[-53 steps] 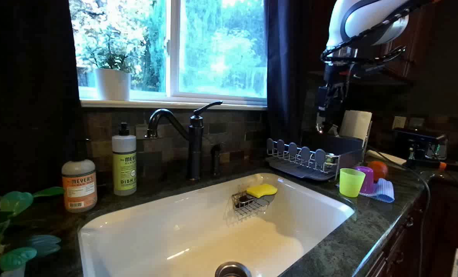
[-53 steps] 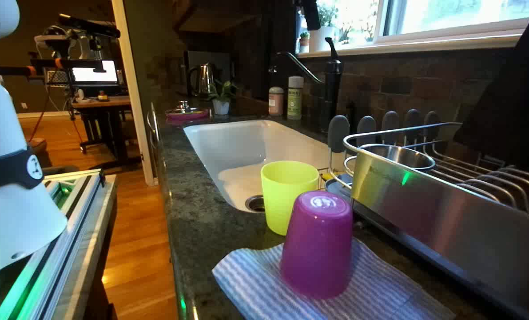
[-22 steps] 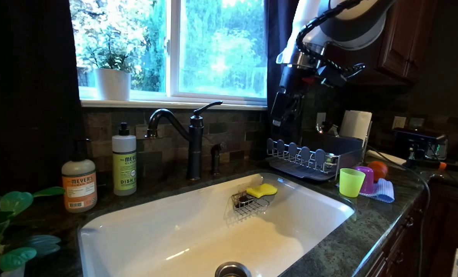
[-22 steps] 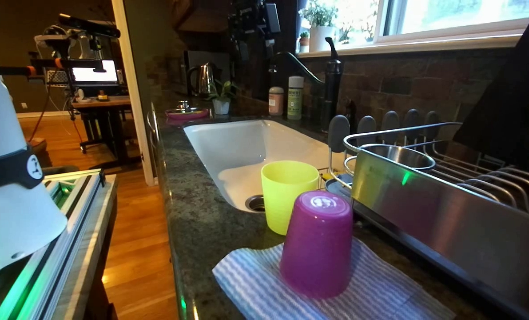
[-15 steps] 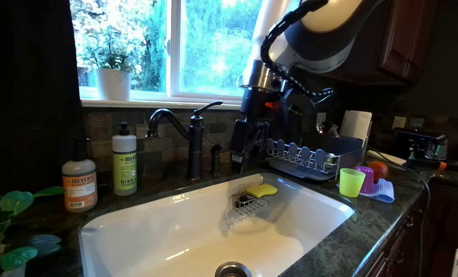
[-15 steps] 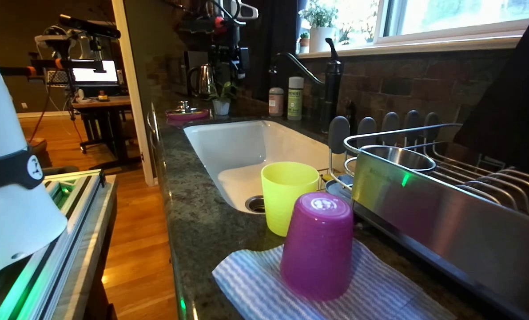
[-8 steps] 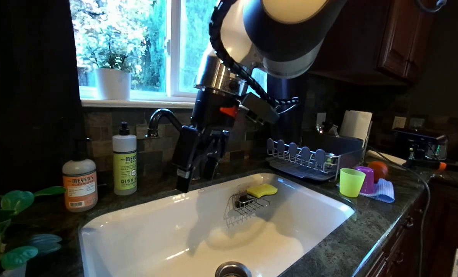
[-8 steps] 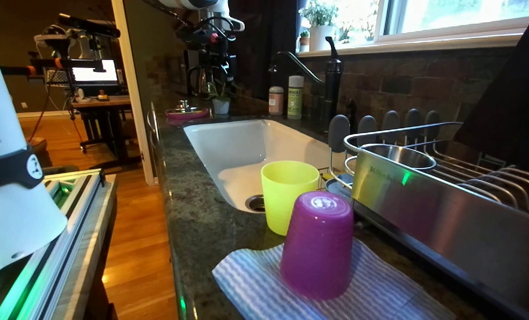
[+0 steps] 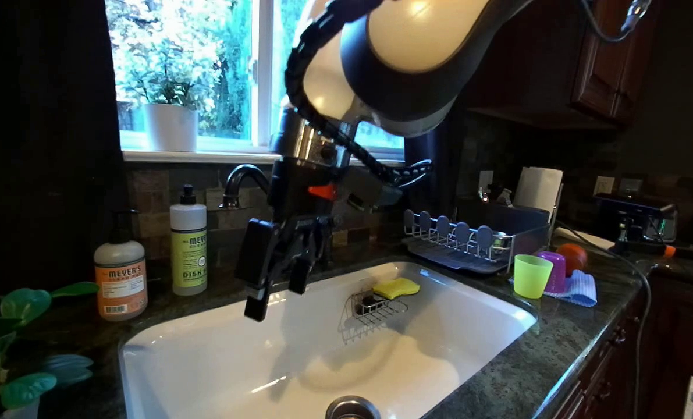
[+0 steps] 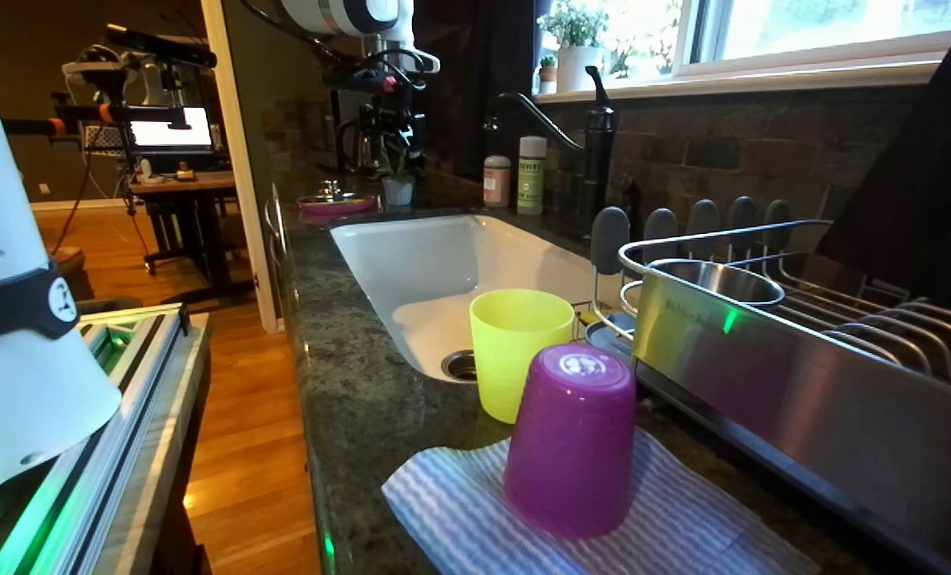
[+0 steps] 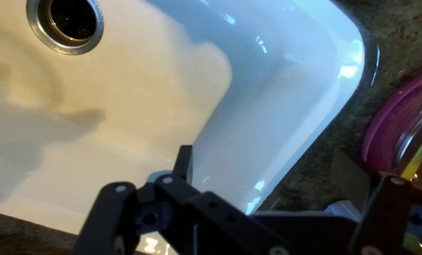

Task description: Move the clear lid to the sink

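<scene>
The clear lid (image 10: 331, 192), with a shiny knob, rests on a pink dish (image 10: 339, 208) on the counter beyond the sink's far end. At the right of the wrist view the same pink dish (image 11: 377, 138) shows partly, with a curved clear rim and a yellow stick-like utensil (image 11: 421, 152) in or over it. The white sink (image 9: 218, 361) has nothing of the lid inside it. Over the sink's back part hangs my gripper (image 9: 277, 299), tilted downward and open wide. Nothing sits between its fingers; one finger (image 11: 185, 159) appears over the basin, the other near the dish.
Behind the gripper stands the black faucet (image 9: 244, 177). Two soap bottles (image 9: 189, 250) and a leafy plant (image 9: 20, 349) flank the basin. A dish rack (image 9: 468, 238), a green cup (image 9: 532, 276) and a purple cup (image 10: 575, 447) are at the opposite end; a yellow sponge (image 9: 395, 288) sits in a wire holder.
The arm has swung from above the dish rack across the sink, towards the soap bottles, and come lower. My gripper has stayed open. The lid and dish have not moved.
</scene>
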`<state>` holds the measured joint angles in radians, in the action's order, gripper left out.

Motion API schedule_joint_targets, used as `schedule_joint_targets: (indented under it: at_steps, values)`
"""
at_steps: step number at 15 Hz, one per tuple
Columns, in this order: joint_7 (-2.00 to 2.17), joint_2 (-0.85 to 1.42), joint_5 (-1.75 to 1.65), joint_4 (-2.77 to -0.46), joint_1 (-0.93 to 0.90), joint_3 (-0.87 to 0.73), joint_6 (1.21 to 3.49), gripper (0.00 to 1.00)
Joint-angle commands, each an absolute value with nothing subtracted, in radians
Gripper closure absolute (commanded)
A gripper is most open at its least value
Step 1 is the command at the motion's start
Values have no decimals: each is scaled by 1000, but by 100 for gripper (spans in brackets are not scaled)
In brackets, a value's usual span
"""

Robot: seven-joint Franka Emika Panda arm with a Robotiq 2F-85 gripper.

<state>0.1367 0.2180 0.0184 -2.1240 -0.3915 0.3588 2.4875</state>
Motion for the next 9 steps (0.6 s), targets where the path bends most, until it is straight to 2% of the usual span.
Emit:
schedule_joint_targets:
  at_steps: [1,6,9]
  values:
    - [222,414,-77,-1967,-469,342,2472,0]
    - [327,548,-171,-1817,-596,270,2481,0]
    - [438,564,-217,-1808,-680,203,2513,0]
